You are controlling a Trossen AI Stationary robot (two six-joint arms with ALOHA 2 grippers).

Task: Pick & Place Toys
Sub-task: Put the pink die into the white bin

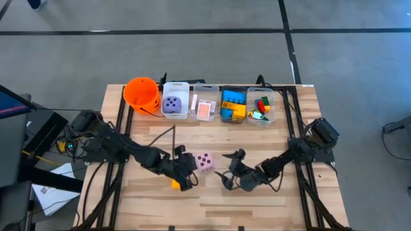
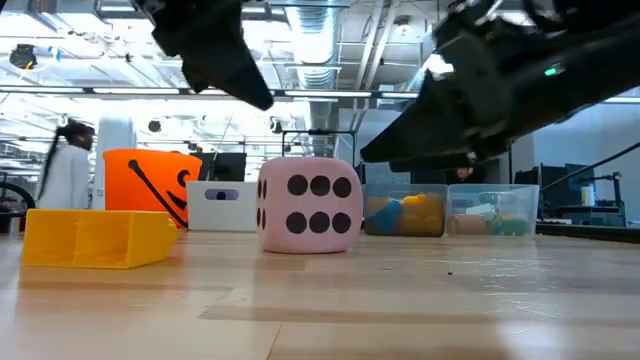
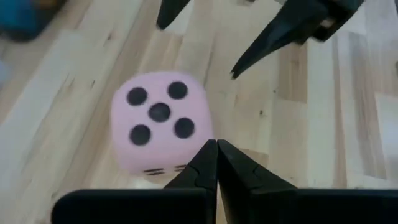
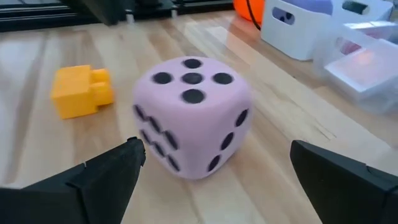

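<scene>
A: Your right gripper (image 1: 230, 176) sits lower centre-right in the high view, jaws spread wide and empty, facing the pink die (image 1: 205, 161). In the right wrist view the die (image 4: 193, 115) lies between and a little ahead of the two fingers (image 4: 106, 174), apart from both.

B: And the left gripper (image 1: 186, 172)?

A: Lower centre-left in the high view, just beside the die, jaws pinched fully together on nothing. The left wrist view shows its fingertips (image 3: 216, 155) closed right at the die's near edge; you cannot tell from it whether they touch.

B: Risks from here?

A: Three, as I judge it. The die is soft and free on the bare table (image 1: 270, 199), so one finger arriving first could shove or roll it instead of trapping it. The two arms are close with the die between them; driving the right one forward could clip the left. And the yellow brick (image 1: 175, 184) lies just beyond the die, under the left gripper, so a pushed die may knock it.

B: Orientation?

A: The die is a cube with no long axis. It sits flat with the five-dot face up, edges slightly skewed to the table's. The brick's long axis runs left to right in the low view (image 2: 98, 238).

B: Destination?

A: Likely the white bin (image 1: 174, 100) in the upper row, where a purple die (image 1: 171, 104) already sits.
</scene>
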